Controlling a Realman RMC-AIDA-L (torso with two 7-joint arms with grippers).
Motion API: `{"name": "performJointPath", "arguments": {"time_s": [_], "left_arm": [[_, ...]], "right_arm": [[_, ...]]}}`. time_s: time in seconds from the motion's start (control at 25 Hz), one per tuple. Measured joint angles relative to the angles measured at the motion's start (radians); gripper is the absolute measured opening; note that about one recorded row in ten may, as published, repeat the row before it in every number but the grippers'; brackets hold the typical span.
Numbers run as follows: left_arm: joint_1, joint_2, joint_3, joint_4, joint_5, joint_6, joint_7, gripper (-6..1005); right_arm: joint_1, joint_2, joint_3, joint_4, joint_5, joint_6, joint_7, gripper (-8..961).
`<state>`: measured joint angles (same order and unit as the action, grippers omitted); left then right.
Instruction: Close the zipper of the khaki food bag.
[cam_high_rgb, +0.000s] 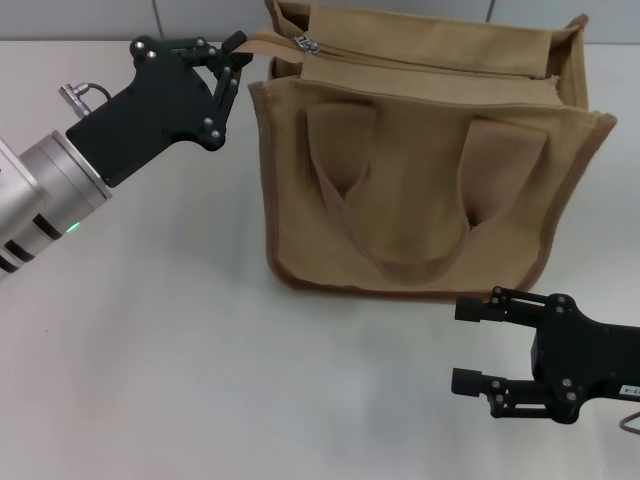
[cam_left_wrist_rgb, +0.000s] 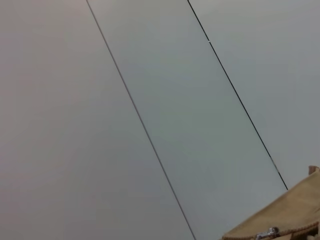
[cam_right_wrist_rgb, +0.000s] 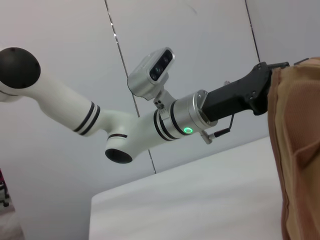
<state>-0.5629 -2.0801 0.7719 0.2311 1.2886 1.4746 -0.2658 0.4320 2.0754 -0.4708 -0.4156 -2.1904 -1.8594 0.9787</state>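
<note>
You see the left gripper (cam_high_rgb: 240, 58) pinching the fabric tab at the far-left end of the zipper (cam_high_rgb: 420, 62), on the khaki food bag (cam_high_rgb: 420, 170). The right gripper (cam_high_rgb: 472, 345) waits wide before its front edge, apart.

Matt canvas khaki food bag (cam_high_rgb: 420, 170), silver metal zipper (cam_high_rgb: 306, 44).

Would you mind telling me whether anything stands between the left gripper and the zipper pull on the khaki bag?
Nothing visible does. The left gripper is at the khaki food bag's top left corner, beside the silver pull tab.
</note>
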Motion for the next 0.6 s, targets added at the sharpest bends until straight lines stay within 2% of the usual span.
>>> {"name": "performJointPath", "arguments": {"time_s": [0.12,0.32,0.48,0.6], "left_arm": [[0.000,0.000,-0.001,-0.001,0.000,0.002,0.000,22],[0.000,0.000,-0.003,-0.001,0.000,0.009,0.001,14],[0.000,0.000,-0.005,-0.003,-0.001,0.018,0.002,15],[0.000,0.000,-0.005,-0.003,-0.002,0.021,0.002,15]], "right_arm": [[0.002,0.000,0.007,0.000,0.004,-0.029,0.000,777],[0.005,-0.001,0.012,-0.002,0.064,-0.158,0.000,776],[0.005,-0.012,0.012,-0.003,0.160,-0.258,0.028,777],[0.005,-0.025,0.012,-0.002,0.248,-0.285,0.086,777]]}}
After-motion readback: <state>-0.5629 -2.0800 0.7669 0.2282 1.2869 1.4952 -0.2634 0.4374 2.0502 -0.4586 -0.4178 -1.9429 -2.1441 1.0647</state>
